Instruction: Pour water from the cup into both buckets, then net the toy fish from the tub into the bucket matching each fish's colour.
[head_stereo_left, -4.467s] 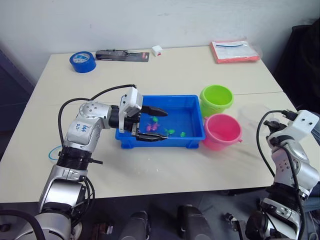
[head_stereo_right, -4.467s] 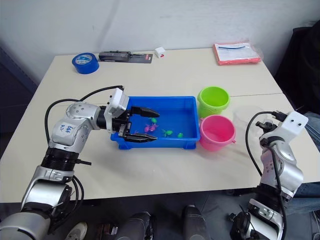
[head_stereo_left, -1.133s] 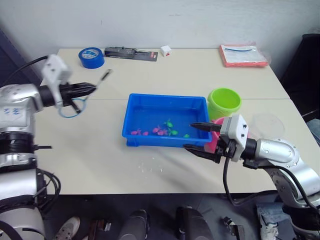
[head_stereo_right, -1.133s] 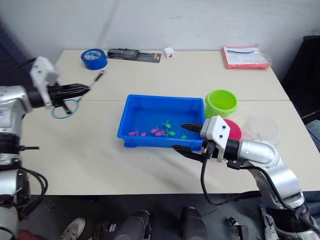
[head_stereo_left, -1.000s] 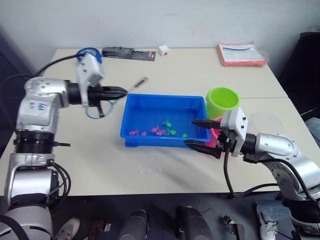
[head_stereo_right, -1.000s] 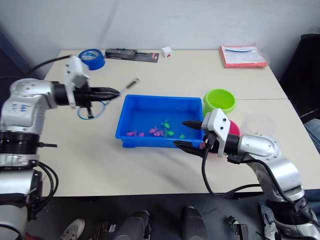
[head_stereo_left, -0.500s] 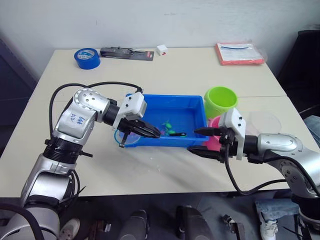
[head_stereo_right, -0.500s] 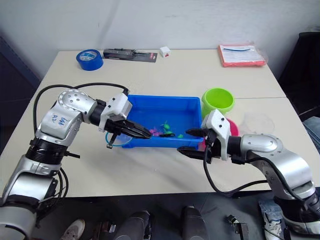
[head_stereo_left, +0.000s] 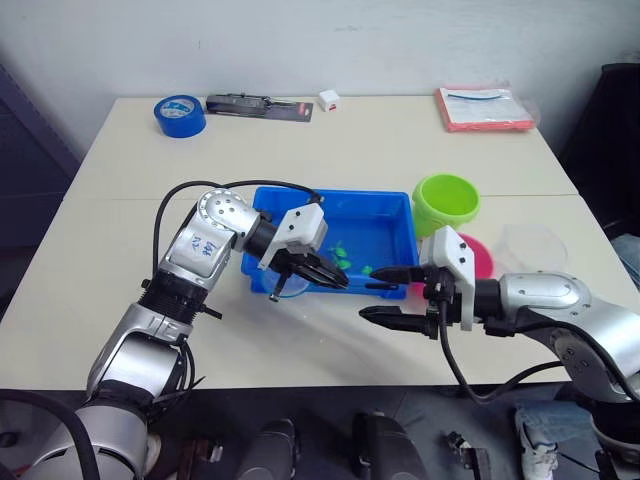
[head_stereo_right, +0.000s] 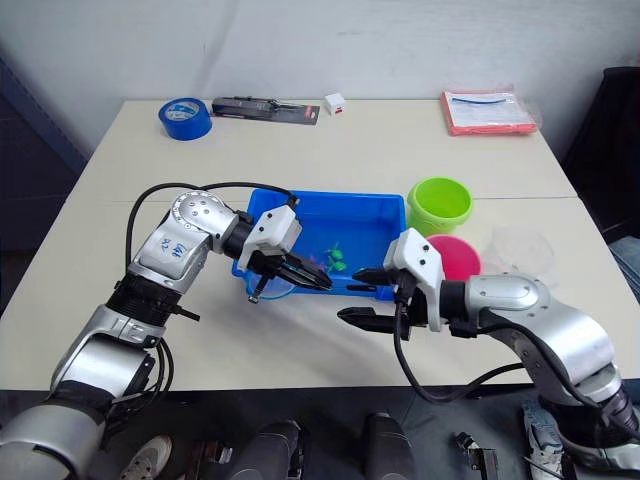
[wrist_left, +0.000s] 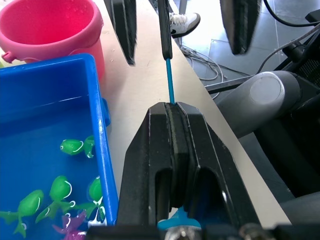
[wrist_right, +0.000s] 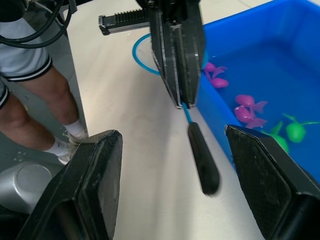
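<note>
The right gripper (head_stereo_right: 365, 294), fingers spread wide, hovers over the beige table (head_stereo_right: 300, 350) just in front of the shallow bright-blue plastic tub (head_stereo_right: 375, 215). The left gripper (head_stereo_right: 318, 281) pinches the small light-blue-rimmed hoop net (wrist_right: 145, 52) by its thin stick, its black handle end (wrist_right: 202, 160) between the right fingers. Tiny pink and green toy fish (wrist_right: 250, 112) lie in the tub. Beyond stand the pink bucket (head_stereo_right: 455, 257), lime-green bucket (head_stereo_right: 440, 203), clear wrinkly cup (head_stereo_right: 522, 243), then blue tape roll (head_stereo_right: 183, 117).

The right gripper (wrist_right: 170, 172) is hanging with fingers spread wide while the left gripper (wrist_right: 181, 100) is pinching the net (wrist_right: 200, 150) handle beside the tub (wrist_right: 280, 65), where toy fish (wrist_right: 247, 107) are lying; a person's legs (wrist_right: 35, 105) are standing nearby
</note>
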